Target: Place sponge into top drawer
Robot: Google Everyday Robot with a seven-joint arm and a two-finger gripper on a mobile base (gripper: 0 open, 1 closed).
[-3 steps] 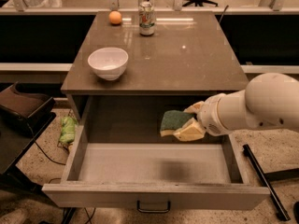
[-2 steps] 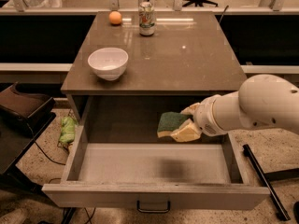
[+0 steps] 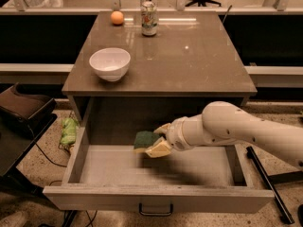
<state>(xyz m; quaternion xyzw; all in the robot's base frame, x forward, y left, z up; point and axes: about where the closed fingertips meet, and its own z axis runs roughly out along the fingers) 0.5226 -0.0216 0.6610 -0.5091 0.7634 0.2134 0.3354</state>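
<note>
The top drawer is pulled fully open below the tabletop, pale grey inside, with a dark loop handle on its front panel. The sponge, dark green on top, is held inside the drawer, a little above its floor, left of centre. My gripper reaches in from the right on a white arm and is shut on the sponge, its pale fingers under and behind it.
On the brown tabletop stand a white bowl, an orange fruit and a drink can. A green object lies on the floor left of the drawer. A dark bag sits further left; a black rod lies right.
My gripper has moved left and lower into the drawer with the sponge still held. The drawer and the tabletop items have not moved.
</note>
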